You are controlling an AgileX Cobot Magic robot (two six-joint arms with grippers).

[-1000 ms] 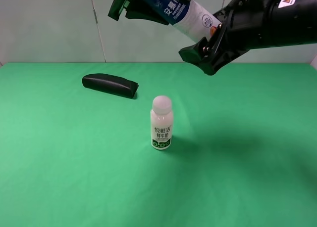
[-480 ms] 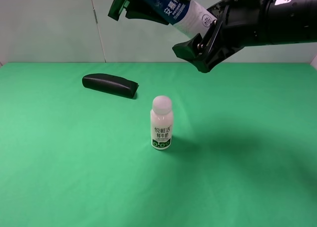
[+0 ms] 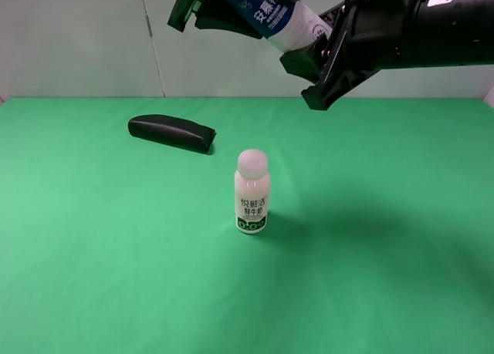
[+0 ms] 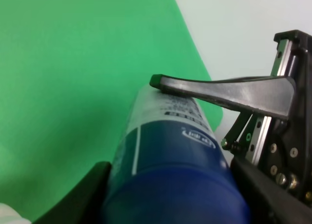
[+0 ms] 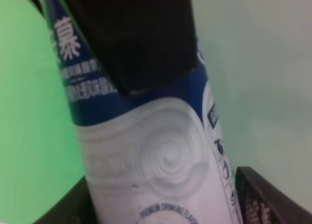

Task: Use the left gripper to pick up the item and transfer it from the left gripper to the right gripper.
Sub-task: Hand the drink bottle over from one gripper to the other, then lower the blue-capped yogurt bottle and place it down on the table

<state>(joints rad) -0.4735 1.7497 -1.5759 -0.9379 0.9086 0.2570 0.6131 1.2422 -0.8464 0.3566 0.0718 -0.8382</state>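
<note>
item (image 3: 287,16): a tall blue-and-white bottle, up in the air at 12 o'clock over the green surface (image 3: 386,277). It is tilted, with its white base end pointing toward 4 o'clock.
left end effector (image 3: 268,11): pressed tight on the blue upper part of the item, one jaw on each side.
right end effector (image 5: 163,190): reaches in from 2 o'clock. Its jaws sit against either side of the white lower body, pinching it as far as I can see.
step in hand: I'd call it the handover itself, with both holding at once and the release not yet made.
doing it well: the right grip should be firm and square on the round body before the left lets go. The left jaws then want to spread fully and back off toward 10 o'clock along the bottle's line, without dragging it. A slim bottle held near one end may swing or slip, so the right arm is best kept quiet.
item as container: its walls are opaque, so I can't tell how full it is.
milk bottle (image 3: 252,193): stands upright mid-surface with its white cap on; contents hidden.
black case (image 3: 170,133): lies at 10 o'clock from the milk bottle, well apart and closed. Nothing of its inside shows.
</note>
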